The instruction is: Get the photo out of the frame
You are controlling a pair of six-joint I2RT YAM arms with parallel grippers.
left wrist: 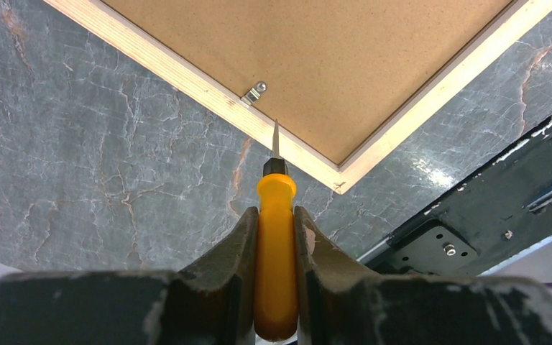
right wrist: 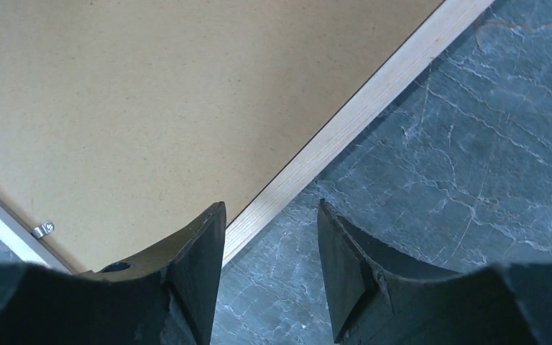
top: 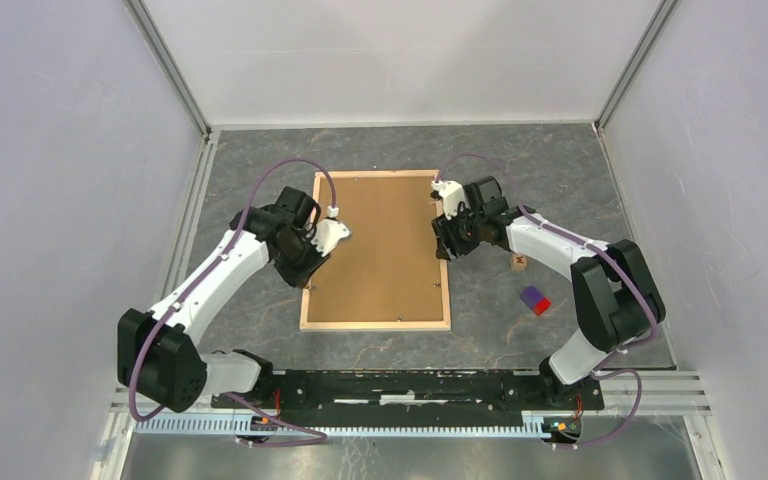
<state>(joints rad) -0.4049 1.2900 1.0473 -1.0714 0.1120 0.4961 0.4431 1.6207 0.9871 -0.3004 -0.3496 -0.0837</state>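
Note:
The frame [top: 375, 323] lies face down mid-table, pale wood edges round a brown fibreboard backing panel [top: 385, 245]. The photo is hidden. My left gripper [top: 310, 275] is at the frame's left edge, shut on an orange-handled screwdriver [left wrist: 275, 244]. The blade tip [left wrist: 276, 140] points at the wood edge [left wrist: 208, 97], just short of a small metal clip [left wrist: 254, 92]. My right gripper [top: 447, 245] hovers open and empty over the frame's right edge [right wrist: 345, 122]; its fingers [right wrist: 201, 251] straddle the edge. Another clip [right wrist: 42, 230] shows at the far side.
A small wooden cube [top: 518, 263] and a purple-and-red block [top: 534, 300] lie on the grey marbled table right of the frame. The black arm mounting rail [top: 410, 385] runs along the near edge, also in the left wrist view [left wrist: 489, 208]. White walls enclose the table.

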